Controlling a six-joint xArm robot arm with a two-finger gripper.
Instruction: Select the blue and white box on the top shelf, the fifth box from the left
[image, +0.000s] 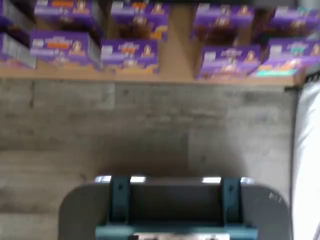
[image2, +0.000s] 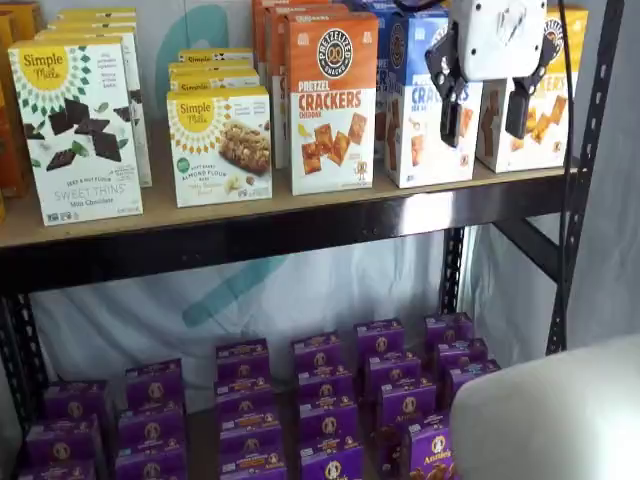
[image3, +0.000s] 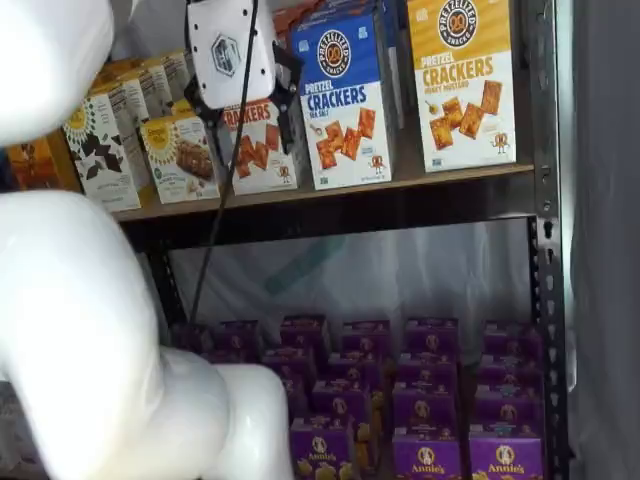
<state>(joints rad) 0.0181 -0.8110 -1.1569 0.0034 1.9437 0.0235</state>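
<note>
We start with the wrist view, and it's blurry: rows of purple boxes (image: 130, 52) sit on a tan board above a grey plank floor (image: 150, 125), with the dark mount and its teal brackets (image: 172, 207) at the edge of the picture. No fingers show here, and we can't see the target box either.

Over to a shelf view, and here we have the end effector (image2: 485, 102), white body up high with two black fingers hanging down, a plain gap between them, nothing held. It hovers in front of the top shelf (image2: 300, 225), right over the blue and white box (image2: 425, 130), which stands upright just beside the orange-and-white cheddar crackers box (image2: 332, 100) and next to the yellow-and-white crackers box (image2: 545, 110). Further along we spot the Simple Mills almond flour box (image2: 220, 145) and the Sweet Thins box (image2: 78, 130). Purple boxes (image2: 320, 400) fill the lower level.

Now the other fixed camera. The white arm (image3: 80, 330) swallows much of the picture. The end effector (image3: 243, 112) hangs before the cheddar box (image3: 262, 150) from this angle, fingers apart and empty. The blue and white box (image3: 345, 105) stands clear beside it on the top shelf (image3: 340, 200), upright, with the yellow-and-white box (image3: 463, 80) near it but apart. Purple boxes (image3: 430, 400) are stacked below.
</note>
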